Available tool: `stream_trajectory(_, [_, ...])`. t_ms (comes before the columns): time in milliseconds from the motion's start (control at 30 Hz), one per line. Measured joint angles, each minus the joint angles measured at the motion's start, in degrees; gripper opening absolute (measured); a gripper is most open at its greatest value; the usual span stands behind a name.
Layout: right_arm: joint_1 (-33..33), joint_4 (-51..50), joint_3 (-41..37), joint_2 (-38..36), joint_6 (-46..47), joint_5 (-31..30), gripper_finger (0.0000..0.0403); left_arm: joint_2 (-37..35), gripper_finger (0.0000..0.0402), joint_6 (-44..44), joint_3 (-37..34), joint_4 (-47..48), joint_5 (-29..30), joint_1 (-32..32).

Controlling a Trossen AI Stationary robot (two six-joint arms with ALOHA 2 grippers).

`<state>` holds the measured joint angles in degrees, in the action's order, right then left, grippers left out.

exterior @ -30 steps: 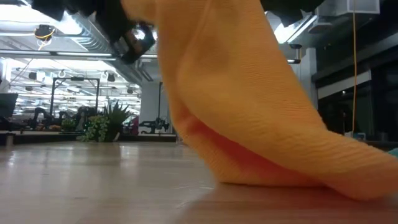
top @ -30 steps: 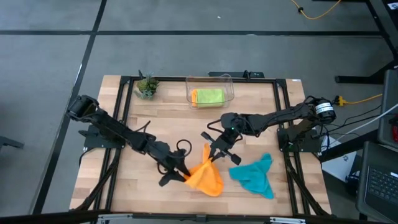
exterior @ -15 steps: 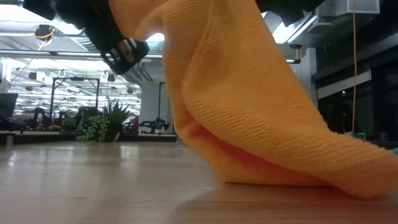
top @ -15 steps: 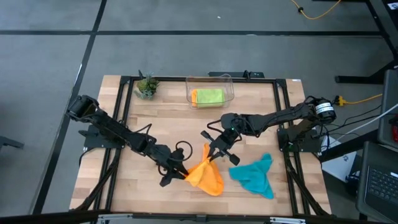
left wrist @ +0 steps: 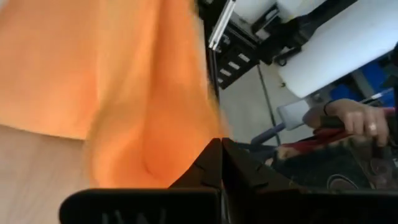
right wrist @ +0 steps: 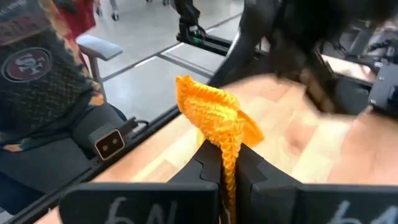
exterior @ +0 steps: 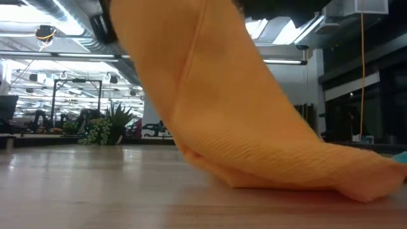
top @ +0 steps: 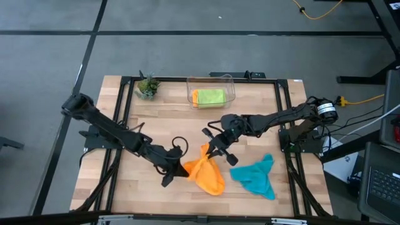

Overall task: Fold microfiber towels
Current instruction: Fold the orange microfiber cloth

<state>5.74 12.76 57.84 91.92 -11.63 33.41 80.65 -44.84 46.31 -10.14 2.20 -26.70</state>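
Observation:
An orange towel stands bunched at the table's near middle, its lower part on the wood; in the low view the orange towel fills only the middle and right of the frame. My left gripper is shut at its left edge. My right gripper is shut on its raised top. A teal towel lies crumpled to the right, touched by nothing. A lime green towel lies in the clear bin at the far edge. My left gripper is shut at the towel's left edge, coming nearly level from the table's left. The fingers themselves hide the pinch. That side of the cloth is raised off the wood. My right gripper pinches the towel's top corner between its two fingers, and a bunched tip sticks out past them. It comes slanting down from the table's right. The cloth hangs below it, with its lower part resting on the table.
A small potted plant stands at the far left. Black frame rails run along the table's sides. Bare wood lies left of the orange towel. Beyond the table, a person's hand and a seated person show.
My left gripper has shut on the orange towel's left edge, rolled and risen a little. That side of the towel has lifted and is drawn out toward the left, while the bottom stays on the table. My right gripper keeps its hold in place.

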Motion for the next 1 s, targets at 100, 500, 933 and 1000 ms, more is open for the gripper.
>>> stream_trajectory(100, [0.0, -0.6, 0.0, 0.0, -0.5, -0.9, 0.0008, -3.7, 0.0000, -0.1, 5.3, 14.1, 0.6, 0.0])
stream_trajectory(500, [0.1, 0.2, 0.0, -0.4, -0.8, -1.0, 0.0008, -6.2, 0.0010, 12.3, 18.3, 36.2, 8.6, -1.3])
stream_trajectory(933, [0.7, -1.7, 0.0, -0.3, -5.4, 20.1, 0.0008, 5.2, 0.0159, 21.9, 18.2, 25.4, 4.2, 3.0])
stream_trajectory(1000, [0.7, -2.1, 0.0, -0.3, -5.3, 22.2, 0.0008, 7.9, 0.0175, 25.1, 18.2, 20.1, 1.1, 3.1])
